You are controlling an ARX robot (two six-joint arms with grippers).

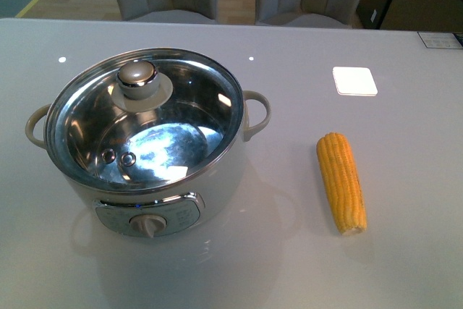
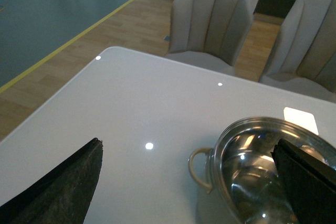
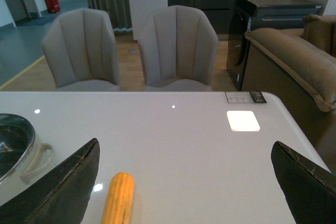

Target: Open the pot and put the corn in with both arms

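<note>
- On white table (image 1: 405,251): round cream-white electric pot (image 1: 217,187), steel-rimmed glass lid (image 1: 145,117) seated, unopened.
- Right of it, apart: yellow-orange corn cob (image 1: 341,182), awaiting loading.
- Near pot, left gripper (image 2: 187,144); near corn cob, right gripper (image 3: 185,144): both spread, empty.

The pot (image 1: 148,179) is round and cream-white, with two loop handles and a front knob. It stands upright with its glass lid (image 1: 170,132) on. It sits low ahead of the left claw (image 2: 187,145), partly hidden behind one of the wide-spread fingers (image 2: 307,182). The corn (image 1: 341,182), a yellow-orange husked cob, lies flat on the desk (image 1: 239,273), well apart from the pot. It lies ahead of the right claw (image 3: 185,145), within its open spread, near the finger (image 3: 63,187) on the pot's side.
</note>
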